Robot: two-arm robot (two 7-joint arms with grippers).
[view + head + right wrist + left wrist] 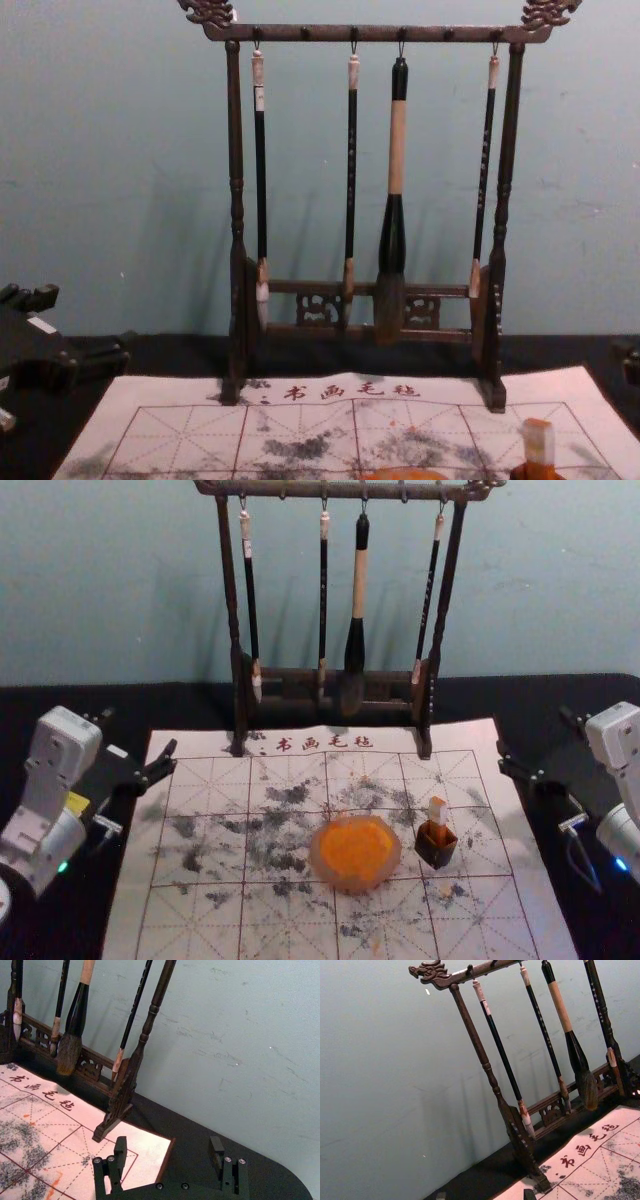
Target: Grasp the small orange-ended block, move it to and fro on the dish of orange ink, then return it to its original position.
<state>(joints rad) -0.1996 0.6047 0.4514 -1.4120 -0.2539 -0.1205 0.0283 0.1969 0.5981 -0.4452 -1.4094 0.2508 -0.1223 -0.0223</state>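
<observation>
- Small block (438, 810) is standing in dark squarish holder (435, 854), right of dish (318, 860)
- Left claw (139, 732) and right claw (167, 1146) are hovering wide, empty, either side of mat (190, 925)
- Seemingly nothing getting done yet; grasping, rubbing, returning all remaining
- Dish is looking round, pale-rimmed, holding thick-looking orange ink (357, 847); mat is looking papery, smudged

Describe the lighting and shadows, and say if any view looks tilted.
Head view: green light glowing at left, blue light at right; chest view: soft, faint shadows on the wall behind the brush rack; left wrist view: tilted, rack slanting; right wrist view: also tilted, with the paper mat bright against the dark tabletop.
</observation>
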